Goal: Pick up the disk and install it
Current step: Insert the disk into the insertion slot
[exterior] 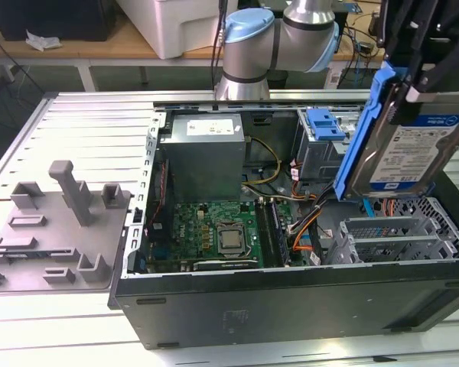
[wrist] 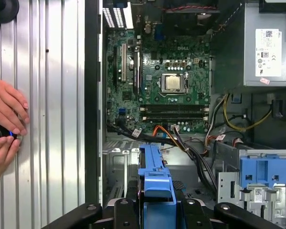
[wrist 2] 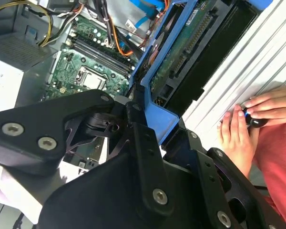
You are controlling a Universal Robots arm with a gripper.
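Observation:
In the exterior view my gripper [exterior: 421,79] is shut on the disk [exterior: 410,150], which hangs tilted in the air over the open computer case's end at the exterior view's right. The disk's silver face with its white-and-blue label shows, and a blue rail frame runs along its edges. It hovers just above the metal drive cage [exterior: 398,233], apart from it. In the second wrist view the disk's [wrist 2: 188,55] green circuit-board underside faces the camera beyond the gripper [wrist 2: 157,117]. In the first wrist view the gripper [wrist: 155,207] clamps the blue frame of the disk [wrist: 154,171] edge-on.
The open case [exterior: 291,306] holds a motherboard [exterior: 214,229], a grey power-supply box [exterior: 205,153] and orange and black cables [exterior: 306,222]. A blue bracket [exterior: 325,124] tops the rear cage. A grey fixture [exterior: 57,222] lies at the exterior view's left. A person's hands [wrist: 5,124] rest beside the case.

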